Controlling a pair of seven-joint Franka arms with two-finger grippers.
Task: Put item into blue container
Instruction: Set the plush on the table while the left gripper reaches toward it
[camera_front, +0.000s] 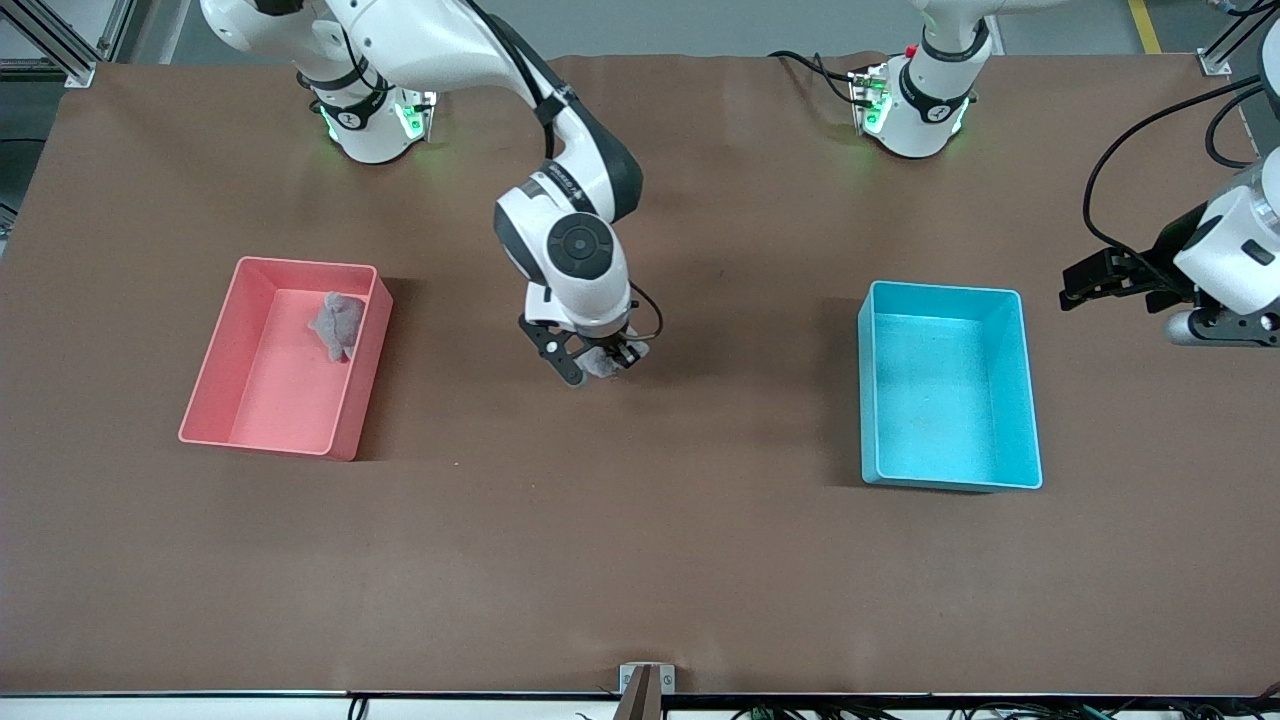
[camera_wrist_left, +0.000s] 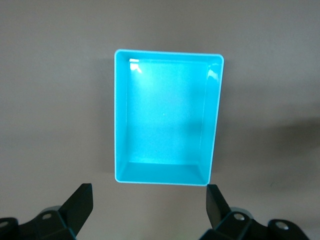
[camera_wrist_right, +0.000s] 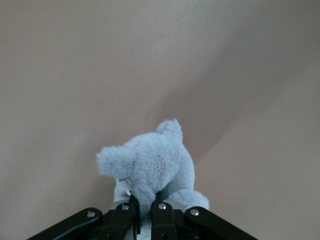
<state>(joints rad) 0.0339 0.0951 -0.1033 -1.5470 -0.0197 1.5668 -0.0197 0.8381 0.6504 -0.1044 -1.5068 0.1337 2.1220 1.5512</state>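
Our right hand (camera_front: 598, 362) is clamped on a small grey plush toy (camera_front: 603, 364), and it hangs over bare desk (camera_front: 640, 560) about midway between the two bins. In the right wrist view the fingers (camera_wrist_right: 131, 216) are pinched together with the toy's (camera_wrist_right: 150, 167) fur bulging out past them, nothing but brown desk (camera_wrist_right: 100, 75) beneath.

What the coming move turns on is where the blue bin (camera_front: 1028, 400) lies from that hand: well apart, toward the left arm's end of the desk, at about the same nearness to the front camera. So we judge the carry to be a sideways sweep along the desk, with little in or out. The bin's long axis runs toward and away from the front camera, so we would cross one of its long walls, and the short span is what we must stop within. It looks empty.

Our left hand (camera_front: 1085, 282) moves through the air just past the bin at the left arm's end, its fingers (camera_wrist_left: 80, 204) spread wide and holding nothing; the left wrist view looks straight down into the blue bin (camera_wrist_left: 120, 120). That arm is the nearer one to the bin, but we hold the toy in the right, so the right arm must let it go mid-desk for the left to reach.

The pink bin (camera_front: 215, 370) sits toward the right arm's end, with another grey plush (camera_front: 337, 325) in it.
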